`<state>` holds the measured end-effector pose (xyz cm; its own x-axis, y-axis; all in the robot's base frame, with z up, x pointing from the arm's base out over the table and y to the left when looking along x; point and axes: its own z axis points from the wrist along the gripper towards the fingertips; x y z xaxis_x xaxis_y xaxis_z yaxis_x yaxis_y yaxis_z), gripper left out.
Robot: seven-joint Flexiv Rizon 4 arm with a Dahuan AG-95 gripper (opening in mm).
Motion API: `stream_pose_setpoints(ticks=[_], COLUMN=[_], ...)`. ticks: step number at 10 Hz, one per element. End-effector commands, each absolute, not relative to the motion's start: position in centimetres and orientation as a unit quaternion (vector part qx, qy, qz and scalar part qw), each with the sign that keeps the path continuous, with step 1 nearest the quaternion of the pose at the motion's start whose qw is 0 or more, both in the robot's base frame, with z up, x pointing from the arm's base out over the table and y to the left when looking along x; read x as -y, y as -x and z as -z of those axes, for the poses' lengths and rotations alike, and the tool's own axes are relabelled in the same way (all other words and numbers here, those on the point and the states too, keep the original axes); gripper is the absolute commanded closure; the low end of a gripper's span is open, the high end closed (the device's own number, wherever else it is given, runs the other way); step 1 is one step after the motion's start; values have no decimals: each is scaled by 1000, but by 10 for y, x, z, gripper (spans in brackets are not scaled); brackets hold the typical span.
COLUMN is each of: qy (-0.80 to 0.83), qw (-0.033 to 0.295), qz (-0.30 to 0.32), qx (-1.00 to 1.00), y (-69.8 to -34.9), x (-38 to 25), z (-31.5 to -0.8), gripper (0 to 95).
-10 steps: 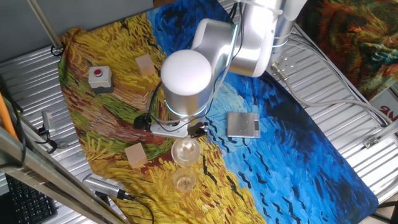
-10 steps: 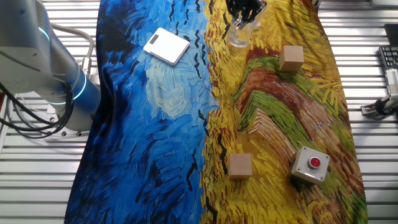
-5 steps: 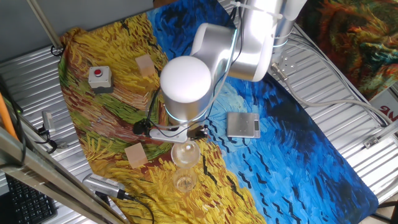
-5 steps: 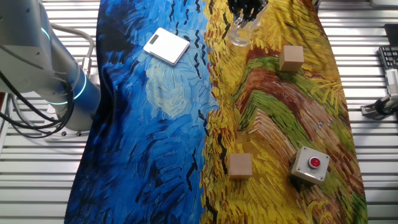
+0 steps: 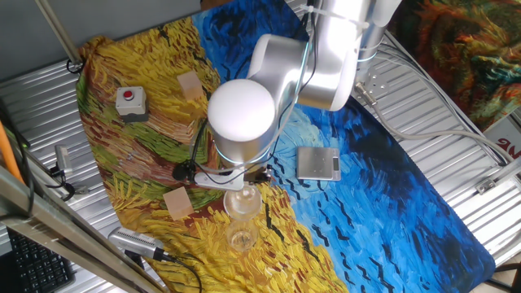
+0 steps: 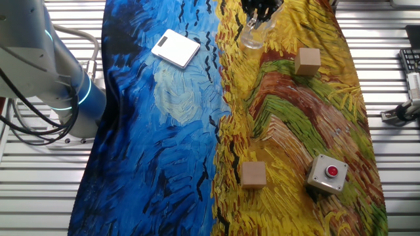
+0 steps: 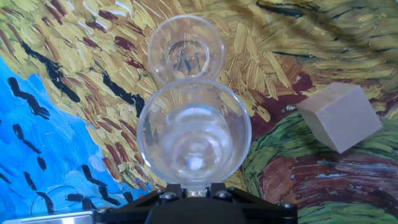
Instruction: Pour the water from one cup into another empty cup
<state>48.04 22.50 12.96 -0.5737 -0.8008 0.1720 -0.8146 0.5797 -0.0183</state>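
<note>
**Tumbler poised beside the empty cup**

In the hand view the tall tumbler [image 7: 194, 138] stands upright just ahead of the fingers [image 7: 191, 190] — whether they pinch its wall cannot be told. Glints suggest water [image 7: 194, 163] low inside. Directly beyond the tumbler, rims seeming to touch, sits the smaller cup [image 7: 186, 54] — apparently dry, awaiting a forward tilt.

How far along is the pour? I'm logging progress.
Done: the gripper has reached the taller tumbler, which sits right at its fingers. In hand: the tumbler looks upright and untilted; a firm grasp cannot be confirmed. Left: tipping it over the smaller cup, which looks empty.
</note>
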Motion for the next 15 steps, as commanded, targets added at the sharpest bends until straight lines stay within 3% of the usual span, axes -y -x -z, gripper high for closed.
stream_pose_setpoints(ticks=[1,15], qy=[-455,-445], qw=[80,121], qz=[-51,-77], qx=[886,884], y=[-481,-475], x=[-225,-227], z=[-129,-143], gripper=[950,950])
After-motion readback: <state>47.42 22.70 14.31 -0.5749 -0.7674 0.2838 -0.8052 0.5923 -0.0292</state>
